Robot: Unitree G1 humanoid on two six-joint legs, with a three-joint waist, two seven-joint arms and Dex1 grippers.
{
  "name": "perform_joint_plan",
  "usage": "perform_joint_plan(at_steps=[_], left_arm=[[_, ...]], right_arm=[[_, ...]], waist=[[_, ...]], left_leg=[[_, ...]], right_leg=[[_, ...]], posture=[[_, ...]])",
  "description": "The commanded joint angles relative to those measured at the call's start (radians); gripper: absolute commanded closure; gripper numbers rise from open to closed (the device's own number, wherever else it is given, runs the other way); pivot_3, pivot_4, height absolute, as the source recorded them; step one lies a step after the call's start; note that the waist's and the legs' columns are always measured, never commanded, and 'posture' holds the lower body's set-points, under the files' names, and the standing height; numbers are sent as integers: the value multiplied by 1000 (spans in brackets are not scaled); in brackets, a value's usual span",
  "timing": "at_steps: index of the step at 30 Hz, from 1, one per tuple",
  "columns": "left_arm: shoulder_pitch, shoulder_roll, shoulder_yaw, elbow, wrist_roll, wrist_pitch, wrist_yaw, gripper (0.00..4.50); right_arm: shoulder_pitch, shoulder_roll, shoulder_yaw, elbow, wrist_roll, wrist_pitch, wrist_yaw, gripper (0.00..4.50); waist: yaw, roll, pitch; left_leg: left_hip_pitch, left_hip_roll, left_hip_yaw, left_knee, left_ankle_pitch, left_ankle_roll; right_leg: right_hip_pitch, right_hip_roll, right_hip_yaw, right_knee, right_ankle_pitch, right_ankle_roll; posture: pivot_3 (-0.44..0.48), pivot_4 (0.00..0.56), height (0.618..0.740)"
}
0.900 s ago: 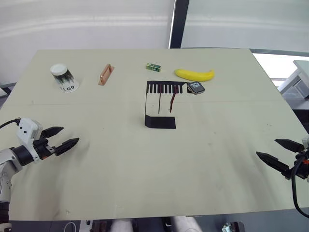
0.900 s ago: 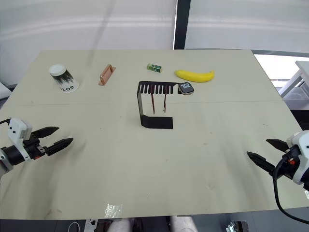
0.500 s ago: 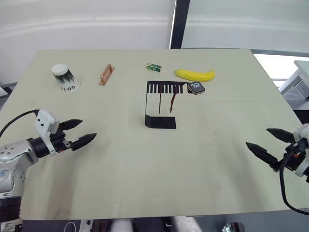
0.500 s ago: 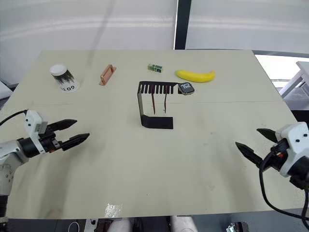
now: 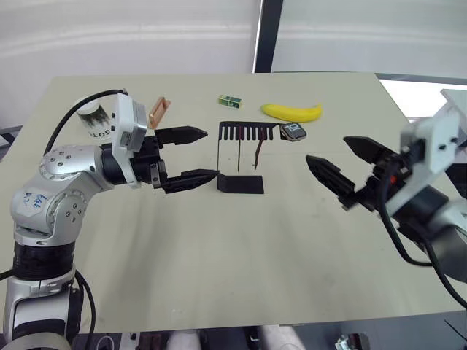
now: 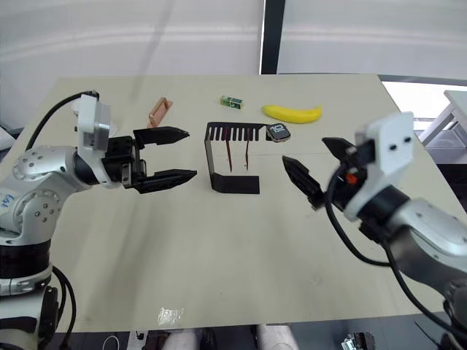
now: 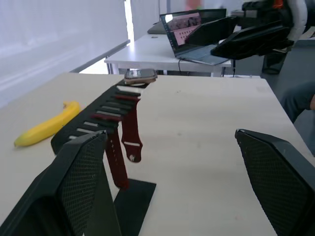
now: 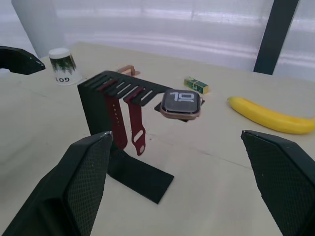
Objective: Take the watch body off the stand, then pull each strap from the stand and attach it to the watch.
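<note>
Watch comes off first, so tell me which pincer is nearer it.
Right. The right pincer hangs just in front of the watch, open; the left pincer sits just left of the stand, open too.

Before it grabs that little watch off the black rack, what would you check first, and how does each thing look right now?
1. Watch body seated on the end of the stand's top plate: ok.
2. Both straps hanging from the slots: ok.
3. Right pincer open, holding nothing: ok.
4. Left pincer open, holding nothing: ok.
5. Nothing between right pincer and watch body; banana lies behind: ok.
6. Stand's base fixed to the table: cannot tell.
</note>
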State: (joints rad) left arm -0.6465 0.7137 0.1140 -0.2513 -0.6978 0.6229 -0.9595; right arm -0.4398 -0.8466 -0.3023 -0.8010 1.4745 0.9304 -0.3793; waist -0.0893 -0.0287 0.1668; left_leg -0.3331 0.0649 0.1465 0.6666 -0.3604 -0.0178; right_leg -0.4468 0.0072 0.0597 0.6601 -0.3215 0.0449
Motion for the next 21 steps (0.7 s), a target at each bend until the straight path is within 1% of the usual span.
perform_joint_plan(at_steps=[1,4,9,14,21], left_arm=[[-28,-10,-14,24,21,-30,-12,0],[-47,-21,-7,38,21,-40,-7,0],[-49,-26,-11,46,45,-71,-10,0],[-40,-27,-15,42,52,-87,-10,0],[-21,-33,-10,33,53,-90,2,0]], right_arm=[[-102,43,111,70,20,-25,-180,45],[-181,69,180,106,30,-18,-243,45],[-298,102,276,163,-1,13,-287,45],[-335,121,307,210,-48,41,-328,45],[-348,146,315,218,-93,66,-319,45]], waist=[[3,0,0],[6,0,0],[5,0,0],[6,0,0],[4,0,0]], left_leg=[[0,0,0,0,0,0],[-3,0,0,0,0,0],[-3,0,0,0,0,0],[-3,1,0,0,0,0],[-3,1,0,0,0,0]], right_leg=[[-1,0,0,0,0,0],[-3,0,0,0,0,0],[-4,-1,0,0,0,0],[-4,-1,0,1,0,0],[-4,-1,0,1,0,0]], posture=[[0,150,740],[0,150,740],[0,150,740],[0,150,740],[0,150,740]])
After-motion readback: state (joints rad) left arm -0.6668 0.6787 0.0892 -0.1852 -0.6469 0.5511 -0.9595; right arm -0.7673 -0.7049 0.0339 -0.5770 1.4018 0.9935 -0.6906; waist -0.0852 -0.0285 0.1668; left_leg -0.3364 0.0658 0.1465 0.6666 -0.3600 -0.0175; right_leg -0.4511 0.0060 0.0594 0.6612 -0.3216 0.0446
